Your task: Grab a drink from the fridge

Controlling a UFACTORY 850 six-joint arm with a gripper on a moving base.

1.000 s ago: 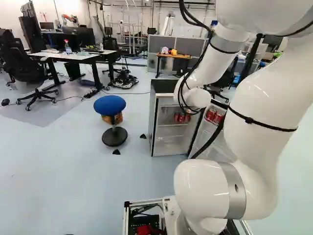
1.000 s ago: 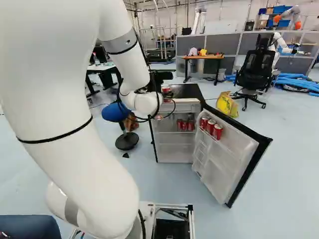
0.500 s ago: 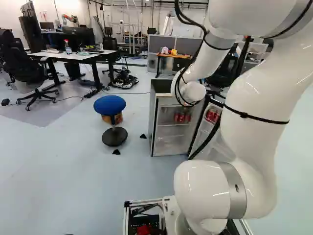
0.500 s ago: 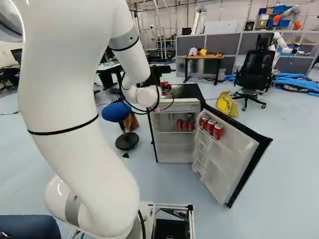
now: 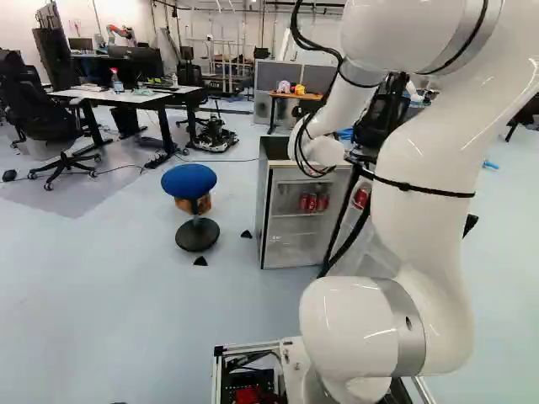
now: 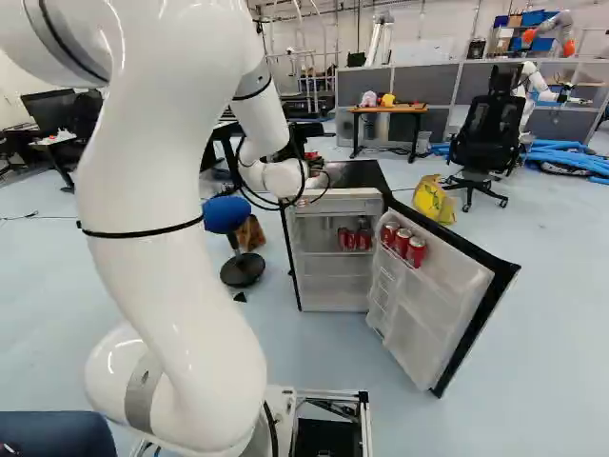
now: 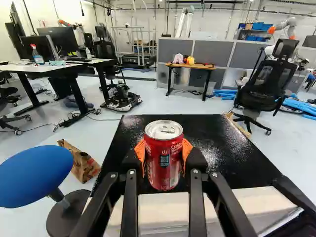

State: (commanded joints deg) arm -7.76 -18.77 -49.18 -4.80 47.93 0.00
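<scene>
Soda can (image 7: 164,155), red with a silver lid: one, upright between the two orange pads (image 7: 187,149) of the gripper (image 6: 304,133), pinched from both sides. Wrist view puts it over the glossy black top (image 7: 212,128) of the mini fridge (image 6: 328,286); whether its base touches that top, cannot tell.

Fridge door (image 6: 438,295): one, swung wide open. Red cans on its rack (image 6: 402,242): three, side by side. More red cans on the shelf inside (image 5: 312,202): at least three, close together.

Arm (image 6: 166,286): one, bent over toward the fridge.

Around the fridge: one blue-seated stool (image 5: 189,178) near its side, with one brown paper bag (image 7: 81,163) beside that; two black floor wedges (image 5: 200,261) near the stool's base. One yellow bag (image 6: 434,200) on the floor behind the door. Beyond it, one black office chair (image 6: 490,133). Wood-topped table (image 6: 387,109): one, bearing two small objects, one pink, one yellow.
</scene>
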